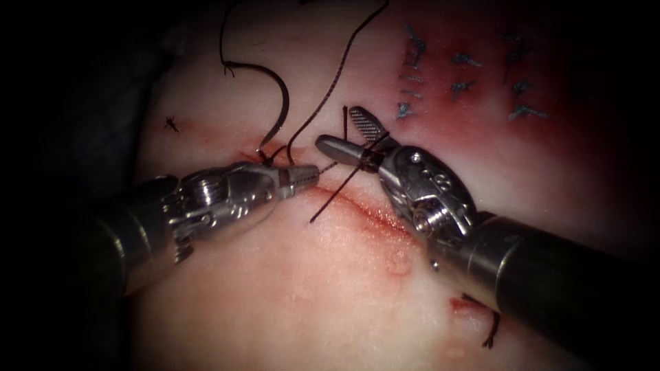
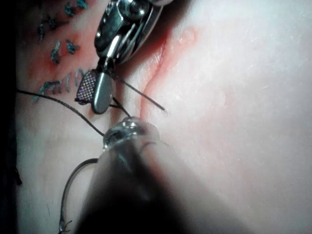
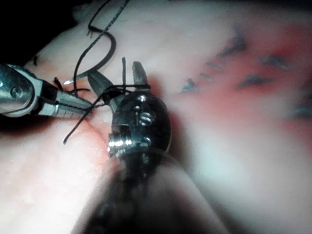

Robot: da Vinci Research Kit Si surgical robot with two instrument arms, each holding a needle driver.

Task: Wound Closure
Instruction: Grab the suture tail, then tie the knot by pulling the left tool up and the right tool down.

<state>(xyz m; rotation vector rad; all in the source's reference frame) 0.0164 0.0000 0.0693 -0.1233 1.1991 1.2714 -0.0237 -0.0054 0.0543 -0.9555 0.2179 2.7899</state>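
Tissue (image 1: 330, 288) lay under both tools, pale, with the cut (image 1: 364, 209) running slantwise and red fluid (image 1: 385, 220) along it. The left tool (image 1: 302, 177) came in low from the left side of the cut, its jaws closed together on the thread (image 1: 330, 82) just by the cut's upper end. The right tool (image 1: 350, 134) stood just beside it, tips near but not touching. Its jaws were open in a wide V, and the thread was wrapped around them at their base; whether they gripped anything I could not tell, they seemed to hold nothing.

One thread end (image 1: 333, 199) hung loose from the right tool's jaws down across the cut. The long thread went up from the left tool's tip and away over the tissue's far edge.

The needle (image 1: 278, 103) lay free on the tissue, left of the cut, above and behind the left tool's tip. No tool held it. It seemed to rest on the surface and not in the tissue, one end close by the left tool's jaws.

Blue marks (image 1: 467, 82) were on the reddened tissue beyond the right tool, well apart from its jaws. Bare tissue lay below the left tool, and a dark stitch at a red spot below the right tool's shaft. A short thread bit (image 1: 170, 124) lay beyond the left tool, near the tissue's left edge.
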